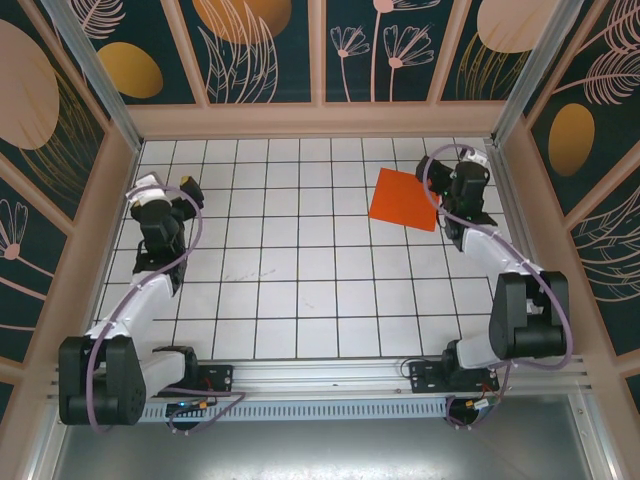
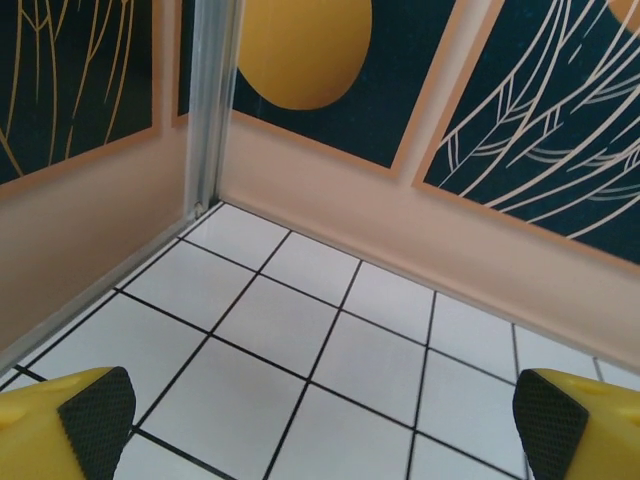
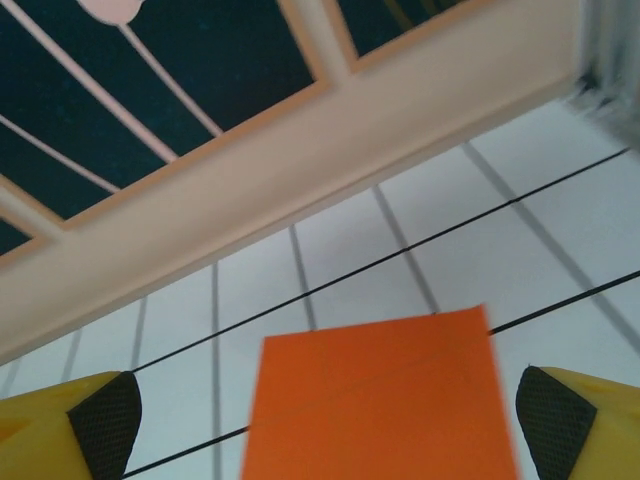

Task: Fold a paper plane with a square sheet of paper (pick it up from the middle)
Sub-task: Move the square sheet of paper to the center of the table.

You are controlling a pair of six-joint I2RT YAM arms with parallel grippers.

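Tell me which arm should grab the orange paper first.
Right. The paper lies flat at the far right, just beside the right arm, and shows between its open jaws in the wrist view. The left arm points at the far-left corner, far from it.

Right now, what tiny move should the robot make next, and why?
Probably ease the right pincer, which is open, left and down over the middle of the square sheet of paper. The sheet lies flat on the tiles, and that pincer sits just beside its right edge.
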